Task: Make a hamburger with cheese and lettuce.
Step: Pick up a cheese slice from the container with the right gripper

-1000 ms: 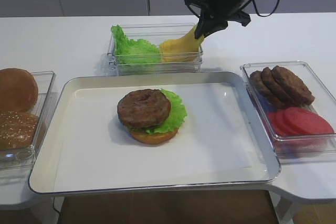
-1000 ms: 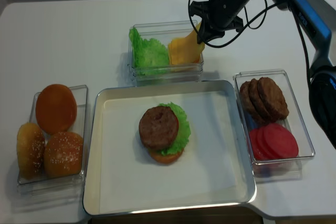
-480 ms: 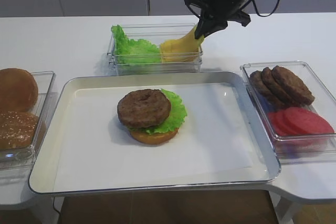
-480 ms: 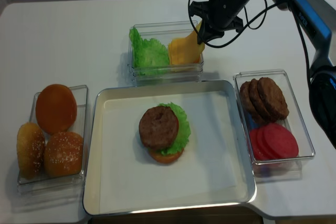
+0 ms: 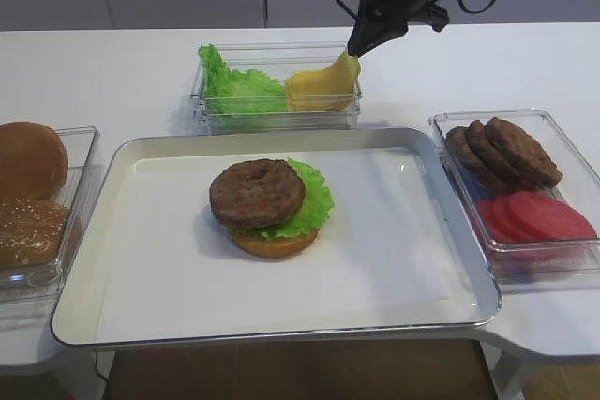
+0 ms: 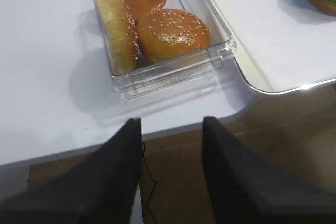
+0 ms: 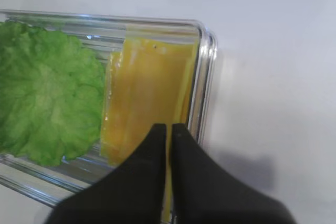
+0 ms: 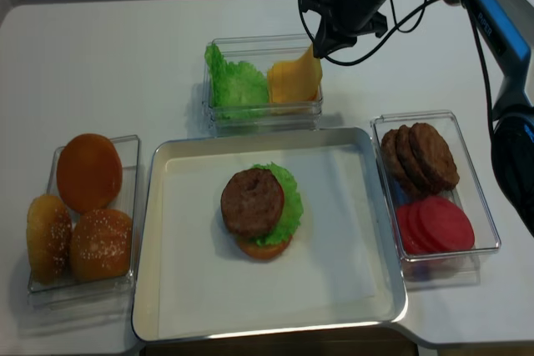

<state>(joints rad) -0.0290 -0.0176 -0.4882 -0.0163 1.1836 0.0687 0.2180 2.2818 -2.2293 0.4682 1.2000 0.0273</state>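
Observation:
The hamburger sits on the white tray: orange-tan bun base, frilly green lettuce, round brown patty on top. It also shows in the realsense view. My right gripper is shut on the corner of a yellow cheese slice and lifts it by that edge from the clear box; the slice hangs down into the box. In the right wrist view the fingers pinch the cheese. My left gripper is open and empty off the table's front left edge.
Loose lettuce fills the left of the clear box. A box with brown buns stands left of the tray. A box with brown patties and red tomato slices stands right.
My right gripper has risen a little. The left arm has not moved.

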